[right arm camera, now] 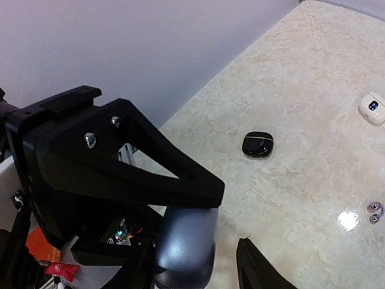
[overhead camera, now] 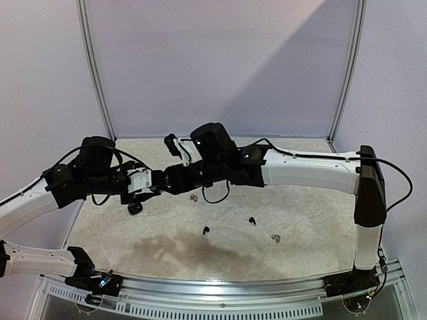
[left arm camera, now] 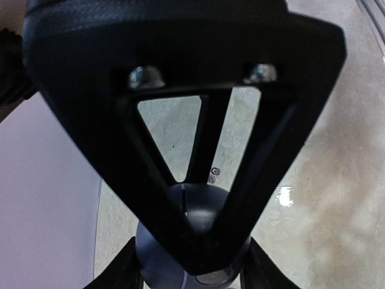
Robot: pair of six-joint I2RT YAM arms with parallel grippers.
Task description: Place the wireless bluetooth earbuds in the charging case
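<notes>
Left pincer (left arm camera: 189, 266) pinches grey case (left arm camera: 150, 250), held above surface (overhead camera: 167, 250). Right pincer (right arm camera: 201, 268) spread around same case, gap at 1 finger. Black earbud (overhead camera: 206, 231) and silvery earbud (overhead camera: 276, 238) lie loose on surface, apart from case

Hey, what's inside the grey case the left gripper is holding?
Only the grey case's outer shell shows between the left gripper's fingers, partly covered by the right gripper. Its inside is hidden.
</notes>
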